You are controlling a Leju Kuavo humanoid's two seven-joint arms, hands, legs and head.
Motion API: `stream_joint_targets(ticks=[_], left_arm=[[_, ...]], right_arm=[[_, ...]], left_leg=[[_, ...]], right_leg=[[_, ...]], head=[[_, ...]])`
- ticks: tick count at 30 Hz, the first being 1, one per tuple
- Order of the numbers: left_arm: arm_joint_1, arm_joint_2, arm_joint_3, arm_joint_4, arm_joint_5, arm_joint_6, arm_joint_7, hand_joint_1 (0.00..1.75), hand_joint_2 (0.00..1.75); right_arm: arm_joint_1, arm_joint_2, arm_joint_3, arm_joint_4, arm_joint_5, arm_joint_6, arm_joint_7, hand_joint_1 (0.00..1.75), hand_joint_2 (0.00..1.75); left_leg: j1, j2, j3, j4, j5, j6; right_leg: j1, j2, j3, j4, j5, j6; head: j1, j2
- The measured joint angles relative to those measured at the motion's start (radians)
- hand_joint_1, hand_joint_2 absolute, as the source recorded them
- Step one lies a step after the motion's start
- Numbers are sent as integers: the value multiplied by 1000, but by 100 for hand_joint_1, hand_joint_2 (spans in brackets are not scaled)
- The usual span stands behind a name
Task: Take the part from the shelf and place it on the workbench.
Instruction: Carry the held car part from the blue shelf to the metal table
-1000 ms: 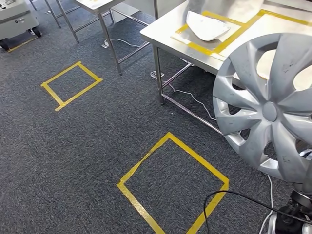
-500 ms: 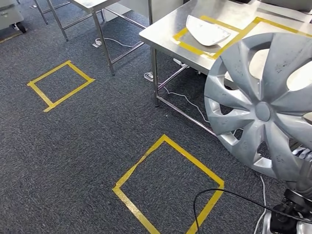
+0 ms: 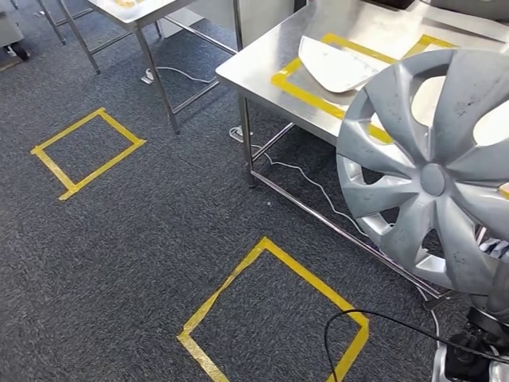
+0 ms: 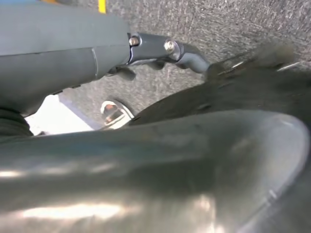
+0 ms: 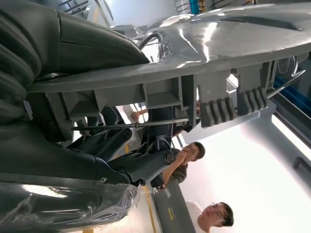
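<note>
A silver wheel cover with curved spokes stands upright at the right of the head view. My right hand grips its lower rim. In the right wrist view the cover's ribbed back rim runs across, with my dark fingers closed behind it. The steel workbench stands just beyond the cover, marked with yellow tape and carrying a white curved part. My left hand hangs over the carpet, fingers stretched out with nothing in them.
Two yellow tape squares mark the grey carpet, one near and one far left. A second steel table stands behind. Black cable and white wires lie near the workbench legs. Two people stand nearby.
The whole picture has shifted as I move: the workbench and floor squares slide left and the bench comes closer. The wheel cover stays in my right hand.
</note>
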Motion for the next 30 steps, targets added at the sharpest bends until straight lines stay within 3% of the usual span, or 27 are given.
stream_joint_targets(ticks=[1, 2, 3, 4, 5, 7, 8, 9, 10, 11, 13, 14, 15, 16, 18, 19, 20, 22, 23, 24, 26, 27, 29, 30], left_arm=[[4, -1, -1, 0, 0, 0, 0, 0, 0], [8, -1, -3, 0, 0, 0, 0, 0, 0], [10, -1, -4, 0, 0, 0, 0, 0, 0], [11, -1, -4, 0, 0, 0, 0, 0, 0], [12, -1, -4, 0, 0, 0, 0, 0, 0], [13, -3, -5, 0, 1, 0, 0, 0, 0], [13, -4, -5, 0, 2, 0, 0, 0, 0], [12, -4, -5, 0, 4, -1, 0, 0, 0], [10, -2, -5, 0, 6, -1, 0, 0, 0], [8, -2, -5, 0, 7, -1, 0, 0, 0], [7, -1, -6, 0, 9, -1, 0, 0, 0], [8, -1, -6, 0, 11, -1, 0, 0, 0], [9, -1, -7, 0, 12, -1, 0, 0, 0], [9, -1, -9, 0, 13, -1, 0, 0, 0], [9, -1, -12, 0, 14, -1, 0, 0, 0], [9, -1, -13, 0, 13, -1, 0, 0, 0], [11, -1, -13, 0, 13, -1, 0, 0, 0], [13, -1, -14, 0, 12, -2, 0, 0, 0], [13, -1, -14, 0, 12, -3, 0, 0, 0], [11, -2, -14, 0, 12, -4, 0, 0, 0], [4, 0, -15, 0, 12, -5, 0, 0, 0], [0, -1, -16, 0, 12, -6, 0, 0, 0], [-3, -1, -18, 0, 12, -6, -1, 0, 0], [-2, -2, -19, 0, 13, -6, -1, 0, 0]], right_arm=[[0, 0, 1, 0, 0, 0, 0, 175, 175], [0, 0, 2, 0, 0, 0, 0, 175, 175], [0, 0, 3, 0, 0, 0, 0, 175, 175], [-1, 0, 4, 0, 0, 0, 0, 175, 175], [-2, 0, 4, 0, 1, 0, 1, 175, 175], [-6, 0, 6, 1, 5, -1, 1, 175, 175], [-7, 0, 8, 1, 8, -1, 1, 175, 175], [-8, -1, 9, 0, 12, 0, 0, 175, 175], [-9, -3, 11, 0, 16, 1, 1, 175, 175], [-10, -4, 13, 1, 19, 2, 2, 175, 175], [-13, -6, 18, 5, 22, 6, 2, 175, 175], [-14, -6, 21, 8, 23, 9, 1, 175, 175], [-14, -7, 23, 10, 23, 12, 0, 175, 175], [-14, -8, 23, 11, 23, 14, 0, 175, 175], [-14, -9, 23, 14, 25, 16, -1, 175, 175], [-14, -9, 23, 15, 27, 16, -1, 175, 175], [-14, -10, 23, 17, 29, 15, -2, 175, 175], [-13, -11, 22, 23, 31, 15, -3, 175, 175], [-13, -12, 22, 26, 31, 16, -5, 175, 175], [-13, -12, 22, 28, 31, 19, -7, 175, 175], [-18, -14, 24, 27, 31, 29, -12, 175, 175], [-20, -15, 24, 27, 30, 35, -15, 175, 175], [-26, -16, 23, 27, 27, 44, -18, 175, 175], [-28, -16, 23, 28, 27, 47, -18, 175, 175]], left_leg=[[8, 0, -56, 26, -48, -7], [15, 0, -97, 27, -95, -13], [21, 0, -123, 7, -123, -19], [26, 0, -138, -30, -112, -26], [32, 1, -143, -85, -44, -33], [41, 10, -147, -213, 134, -39], [42, 14, -146, -254, 193, -38], [42, 18, -142, -279, 204, -34], [41, 17, -127, -280, 196, -28], [40, 12, -109, -286, 192, -21], [36, 6, -62, -287, 185, -5], [33, 4, -38, -287, 176, 4], [30, 3, -12, -285, 156, 12], [26, 2, 15, -285, 133, 19], [18, -2, 77, -286, 84, 28], [14, -5, 112, -287, 57, 31], [11, -7, 144, -289, 30, 33], [5, -10, 193, -280, -16, 32], [4, -13, 202, -276, -31, 29], [5, -14, 209, -271, -38, 26], [5, -15, 196, -246, -18, 17], [5, -14, 169, -203, 8, 11], [10, -15, 67, -76, 40, -3], [15, -14, 12, -22, 25, -10]], right_leg=[[-4, 4, 25, -2, -19, 2], [-8, 9, 55, -3, -41, 6], [-13, 13, 88, -4, -64, 10], [-19, 16, 123, -4, -90, 16], [-23, 17, 153, -7, -116, 23], [-27, 22, 204, -12, -165, 37], [-26, 25, 231, -20, -181, 45], [-26, 27, 253, -23, -182, 54], [-26, 26, 264, -21, -172, 63], [-27, 22, 264, 7, -150, 68], [-26, 8, 203, 130, -112, 68], [-22, 1, 157, 202, -119, 65], [-17, -2, 109, 257, -150, 61], [-11, -3, 62, 288, -202, 58], [2, -3, -13, 280, -297, 50], [7, -2, -42, 250, -303, 43], [12, -3, -68, 204, -253, 35], [26, -3, -116, 95, -30, 14], [32, -3, -129, 62, 61, 6], [37, -2, -136, 44, 109, 1], [36, 2, -120, 38, 96, -7], [32, 4, -108, 26, 89, -12], [23, 12, -78, -1, 78, -18], [19, 18, -65, -10, 71, -18]], head=[[0, 0], [0, 0], [-1, 0], [0, 0], [-2, 0], [-12, -1], [-16, -1], [-18, -1], [-16, -1], [-11, -1], [-4, -1], [-1, -1], [0, 0], [2, 0], [5, 0], [8, 0], [10, 0], [9, -1], [7, -1], [3, -1], [3, -1], [1, 0], [-5, 0], [-8, 0]])
